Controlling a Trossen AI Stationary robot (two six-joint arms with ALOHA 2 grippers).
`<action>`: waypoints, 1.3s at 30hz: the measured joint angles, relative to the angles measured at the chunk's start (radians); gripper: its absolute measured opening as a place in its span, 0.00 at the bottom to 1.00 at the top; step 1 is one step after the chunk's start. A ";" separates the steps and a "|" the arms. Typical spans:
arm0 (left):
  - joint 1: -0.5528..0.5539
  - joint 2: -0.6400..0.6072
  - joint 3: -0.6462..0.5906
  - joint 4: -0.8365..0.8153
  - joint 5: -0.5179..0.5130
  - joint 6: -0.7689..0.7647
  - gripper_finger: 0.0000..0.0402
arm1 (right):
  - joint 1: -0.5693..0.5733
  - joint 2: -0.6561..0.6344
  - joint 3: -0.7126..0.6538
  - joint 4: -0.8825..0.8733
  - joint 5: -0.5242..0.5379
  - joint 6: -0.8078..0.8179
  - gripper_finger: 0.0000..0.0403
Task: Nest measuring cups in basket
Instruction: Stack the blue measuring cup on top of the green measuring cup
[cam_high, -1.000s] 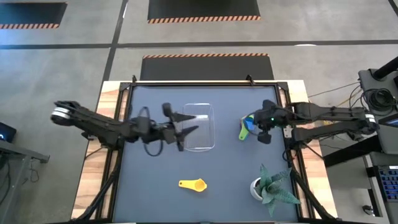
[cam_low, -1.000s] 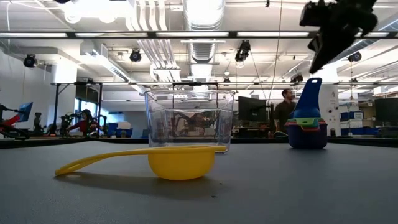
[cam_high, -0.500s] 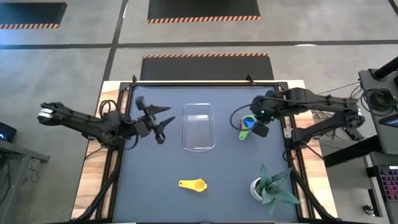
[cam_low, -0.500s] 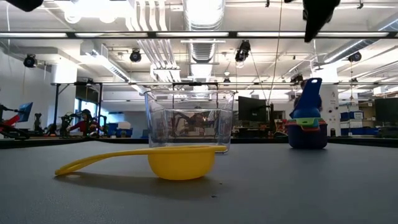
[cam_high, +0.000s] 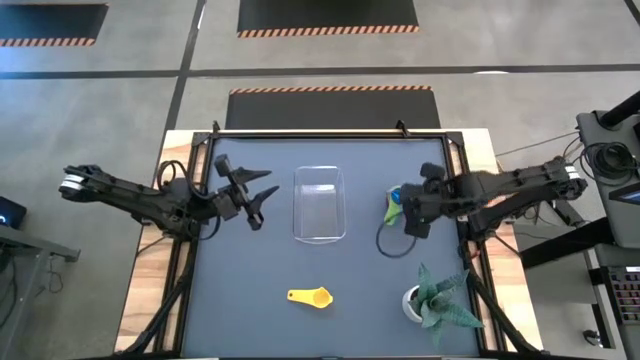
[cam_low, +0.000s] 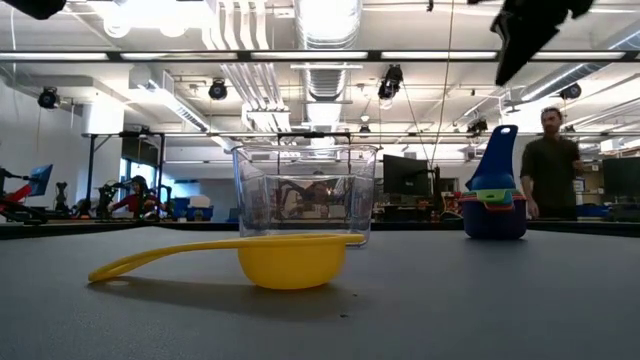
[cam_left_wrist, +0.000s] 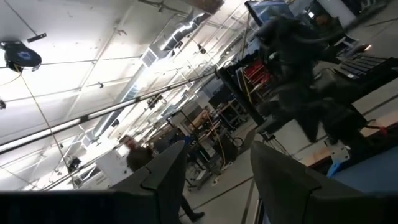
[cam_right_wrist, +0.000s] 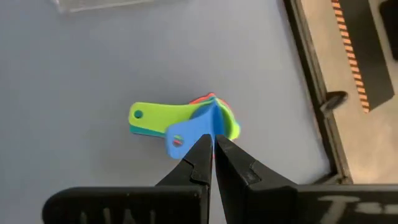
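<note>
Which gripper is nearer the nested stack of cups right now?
The right gripper. It hangs just above the stack of cups, shut and empty. The left gripper is open, on the far side of the basket from the stack.

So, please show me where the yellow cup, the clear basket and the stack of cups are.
yellow cup (cam_high: 320, 297): high view, on its bowl.
basket (cam_high: 319, 233): high view, on its near rim.
stack of cups (cam_right_wrist: 214, 121): right wrist view, on the blue top cup.
</note>
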 joint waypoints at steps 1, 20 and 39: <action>0.000 0.000 0.000 0.000 -0.007 0.001 0.40 | 0.016 -0.009 -0.036 0.026 0.004 0.009 0.02; 0.001 0.000 0.001 0.006 -0.007 -0.004 0.40 | 0.051 -0.005 -0.230 0.206 -0.023 0.086 0.41; 0.000 0.000 0.001 0.007 -0.007 -0.004 0.40 | 0.051 0.066 -0.242 0.204 0.098 0.083 0.04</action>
